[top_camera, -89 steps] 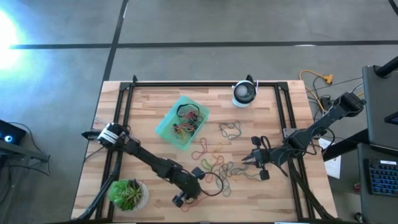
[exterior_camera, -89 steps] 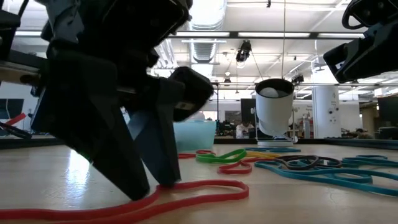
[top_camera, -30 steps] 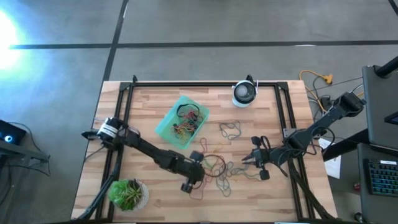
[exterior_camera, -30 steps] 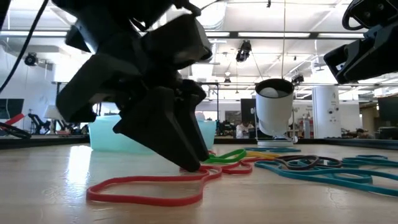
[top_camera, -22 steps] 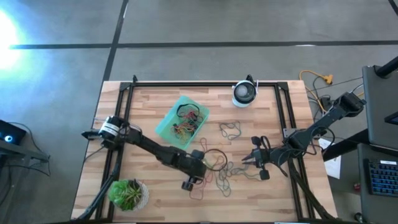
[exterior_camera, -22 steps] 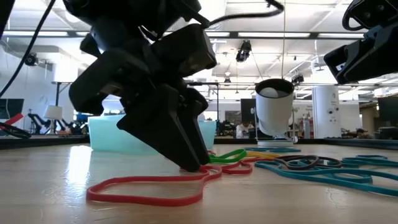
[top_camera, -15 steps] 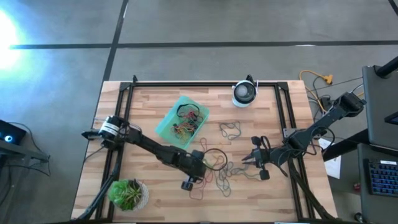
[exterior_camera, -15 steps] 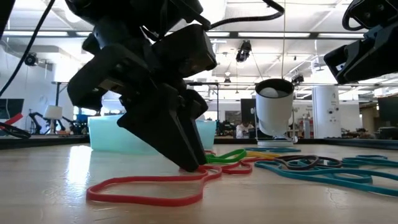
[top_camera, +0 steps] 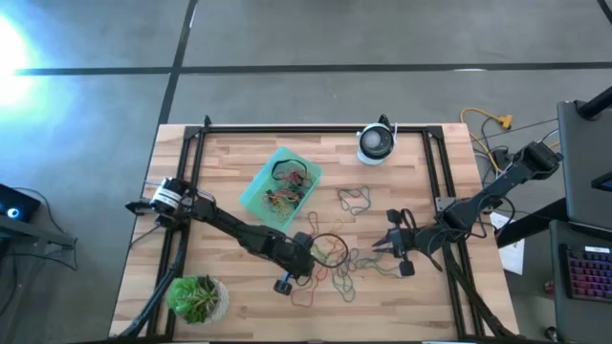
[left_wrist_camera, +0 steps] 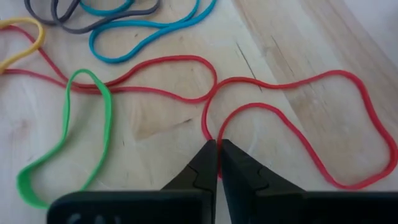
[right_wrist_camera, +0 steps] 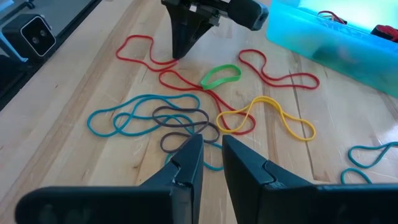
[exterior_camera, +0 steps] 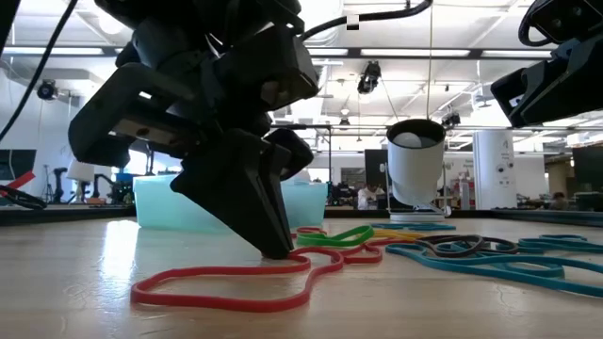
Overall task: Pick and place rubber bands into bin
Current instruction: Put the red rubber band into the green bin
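Observation:
Loose rubber bands (top_camera: 341, 262) in red, green, yellow, teal and grey lie on the wooden table right of centre, and more lie in the teal bin (top_camera: 280, 186). My left gripper (top_camera: 308, 258) stands tip-down at the pile's near left side, shut on a long red band (left_wrist_camera: 298, 112). My right gripper (top_camera: 381, 246) hovers at the pile's right side. In its wrist view a narrow gap shows between the fingers of my right gripper (right_wrist_camera: 211, 149), with nothing in it. My left gripper pinches the red band between its two fingertips where two strands of the loop run close together (left_wrist_camera: 207, 132). The fingers slant down from the table's left side, with the fingertips (exterior_camera: 276, 250) on the tabletop. The whole band lies slack and flat on the wood (exterior_camera: 226, 287).
A white-and-black round device (top_camera: 376, 143) stands at the far edge. A potted plant (top_camera: 196, 298) sits at the near left corner. Black frame rails (top_camera: 196, 153) run along the table's sides. A green band (left_wrist_camera: 93, 124) and a yellow band (right_wrist_camera: 273, 115) lie near the red one.
My left gripper has tipped and shifted toward the table's centre, its tips staying down on the wood. Its fingers have come together on the red band. The whole band has been drawn in toward the pile, and lies in a new shape.

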`<state>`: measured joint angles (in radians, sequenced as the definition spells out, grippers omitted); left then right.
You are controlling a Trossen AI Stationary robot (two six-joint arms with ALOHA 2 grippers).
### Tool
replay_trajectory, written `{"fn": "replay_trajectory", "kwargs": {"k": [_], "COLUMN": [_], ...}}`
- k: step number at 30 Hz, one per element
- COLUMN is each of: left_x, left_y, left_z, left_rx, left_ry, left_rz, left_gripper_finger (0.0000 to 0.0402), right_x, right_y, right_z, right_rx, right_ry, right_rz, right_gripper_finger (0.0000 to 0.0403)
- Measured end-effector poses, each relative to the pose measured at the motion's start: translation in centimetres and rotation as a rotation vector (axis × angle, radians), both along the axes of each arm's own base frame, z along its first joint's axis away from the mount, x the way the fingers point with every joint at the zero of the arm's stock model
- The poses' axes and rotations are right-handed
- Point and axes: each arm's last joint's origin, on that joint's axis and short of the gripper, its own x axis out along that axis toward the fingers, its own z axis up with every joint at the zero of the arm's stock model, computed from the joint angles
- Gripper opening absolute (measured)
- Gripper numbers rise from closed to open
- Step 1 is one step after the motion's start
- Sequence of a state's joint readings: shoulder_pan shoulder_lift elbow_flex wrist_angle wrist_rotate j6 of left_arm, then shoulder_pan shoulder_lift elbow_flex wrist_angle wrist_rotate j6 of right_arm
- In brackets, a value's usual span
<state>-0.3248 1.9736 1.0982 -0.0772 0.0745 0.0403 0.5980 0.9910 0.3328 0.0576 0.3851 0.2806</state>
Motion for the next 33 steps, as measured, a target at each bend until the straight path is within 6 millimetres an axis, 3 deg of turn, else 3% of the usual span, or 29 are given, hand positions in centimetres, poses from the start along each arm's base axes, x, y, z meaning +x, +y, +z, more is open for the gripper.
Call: {"fn": "replay_trajectory", "kwargs": {"k": [18, 26, 33], "left_x": [-1.7, -2.7, -2.3], "left_y": [-0.5, -0.8, -0.9], "left_z": [2.4, 3.2, 3.4], "left_rx": [0.260, 0.232, 0.191], "left_ry": [-0.037, 0.021, -0.013], "left_rz": [0.099, 0.149, 0.136], "left_gripper_finger": [0.0000, 0.0000, 0.0000], "right_x": [-0.2, -0.4, -0.4], "right_y": [-0.1, -0.3, -0.3], "right_z": [-0.5, -1.0, -1.0], "right_rx": [0.010, 0.012, 0.015], "right_ry": [0.017, 0.029, 0.025], "right_rz": [-0.012, -0.018, -0.019], "right_gripper_finger": [0.0054, 0.0054, 0.0054]}}
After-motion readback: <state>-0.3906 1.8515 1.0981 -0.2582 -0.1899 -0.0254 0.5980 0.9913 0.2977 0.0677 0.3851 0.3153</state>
